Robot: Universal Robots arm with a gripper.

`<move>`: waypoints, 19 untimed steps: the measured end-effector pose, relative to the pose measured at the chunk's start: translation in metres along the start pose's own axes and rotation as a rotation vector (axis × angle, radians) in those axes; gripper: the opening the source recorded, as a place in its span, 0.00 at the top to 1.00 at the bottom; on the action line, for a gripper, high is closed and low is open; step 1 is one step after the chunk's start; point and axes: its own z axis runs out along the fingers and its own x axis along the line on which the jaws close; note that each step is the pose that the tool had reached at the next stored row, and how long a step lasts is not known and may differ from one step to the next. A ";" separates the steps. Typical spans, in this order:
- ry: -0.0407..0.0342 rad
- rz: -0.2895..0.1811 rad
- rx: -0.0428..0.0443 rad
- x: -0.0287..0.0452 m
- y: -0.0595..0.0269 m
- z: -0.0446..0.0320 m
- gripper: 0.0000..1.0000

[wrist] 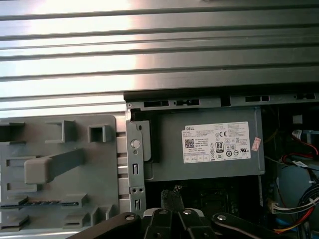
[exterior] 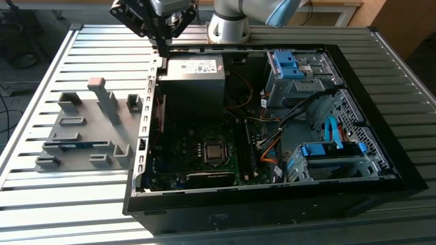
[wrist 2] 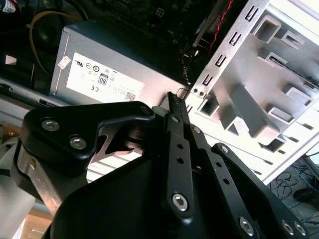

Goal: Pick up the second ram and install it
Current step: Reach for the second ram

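Observation:
The second ram (exterior: 75,145) is a thin blue-teal stick lying in a slot of the grey holder (exterior: 102,120), on the exterior view's left beside the open computer case (exterior: 381,153). In the first wrist view the ram (wrist: 42,203) appears edge-on as a dark strip in the holder (wrist: 60,144). My gripper (exterior: 163,51) hangs over the case's far left corner, next to the grey power supply (exterior: 194,69), well away from the ram. Its black fingers (wrist 2: 175,107) are pressed together with nothing between them, as the gripper (wrist: 172,193) also shows in the first wrist view.
The motherboard (exterior: 204,153) lies on the case floor with cables to its right. Blue drive-bay brackets (exterior: 289,64) sit at the far right and another at the near right (exterior: 327,149). The case's perforated rear wall (exterior: 146,117) separates holder and interior. The slatted metal table (exterior: 81,204) surrounds everything.

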 end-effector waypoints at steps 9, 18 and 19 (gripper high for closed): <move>0.0000 0.000 0.0000 0.0023 -0.0002 0.0000 0.89; 0.0000 0.000 0.0000 0.0046 -0.0004 0.0000 0.89; 0.0000 0.000 0.0000 0.0048 -0.0004 0.0000 0.89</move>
